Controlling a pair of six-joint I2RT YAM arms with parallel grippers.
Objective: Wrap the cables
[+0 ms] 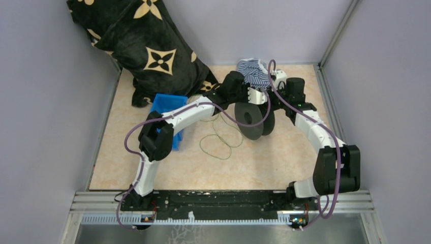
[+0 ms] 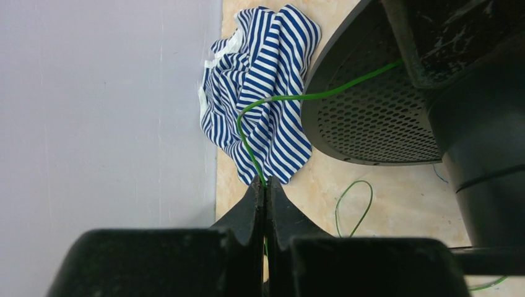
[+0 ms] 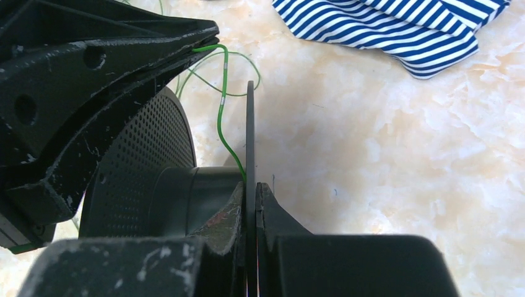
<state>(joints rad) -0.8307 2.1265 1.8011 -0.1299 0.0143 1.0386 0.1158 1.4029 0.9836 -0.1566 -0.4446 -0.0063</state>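
Note:
The cable [image 2: 247,139] is a thin green wire. My left gripper [image 2: 265,185] is shut on it, and from the tips it arcs up across a striped cloth to the black spool [image 2: 371,111]. The rest of the cable [image 1: 221,145] lies in loose loops on the table, left of the spool [image 1: 252,120]. My right gripper [image 3: 251,193] is shut on the spool's thin outer flange [image 3: 250,136]. In the right wrist view the left gripper [image 3: 207,42] hangs over the spool's core, and the cable [image 3: 221,117] drops from it to my right gripper's tips at the flange. Both grippers, left [image 1: 260,99] and right [image 1: 274,104], meet at the spool's top.
A blue-and-white striped cloth [image 1: 252,71] lies just behind the spool near the back wall. A blue bin [image 1: 170,104] sits under the left forearm. A black floral-patterned fabric [image 1: 142,46] fills the back left corner. Walls close in the table on three sides.

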